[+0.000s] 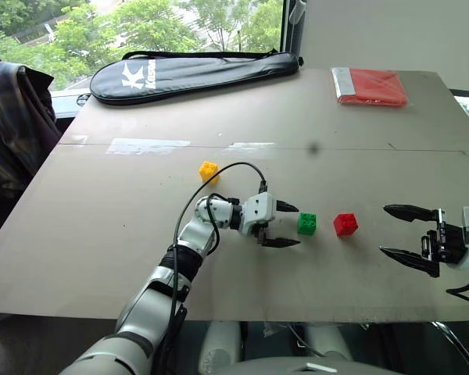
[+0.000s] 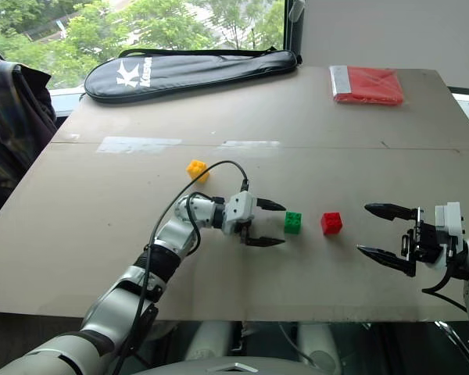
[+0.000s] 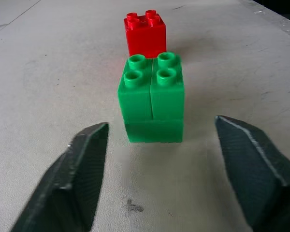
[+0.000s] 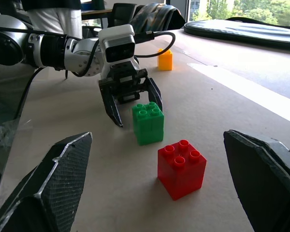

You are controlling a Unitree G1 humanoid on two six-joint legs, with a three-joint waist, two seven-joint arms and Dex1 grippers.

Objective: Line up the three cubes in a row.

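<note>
The green cube (image 1: 307, 224) stands on the table with the red cube (image 1: 345, 224) a short way to its right. The yellow cube (image 1: 209, 171) sits apart, farther back and to the left. My left gripper (image 1: 287, 226) is open just left of the green cube, its fingers (image 3: 82, 164) drawn back from the block and not touching it. Over at the right edge my right gripper (image 1: 397, 231) hangs open, pointing left at the red cube (image 4: 181, 167), with nothing between its fingers.
A black racket bag (image 1: 187, 72) lies along the table's far edge. A flat red packet (image 1: 369, 86) rests at the far right corner. A dark jacket (image 1: 12, 117) hangs beside the table on the left.
</note>
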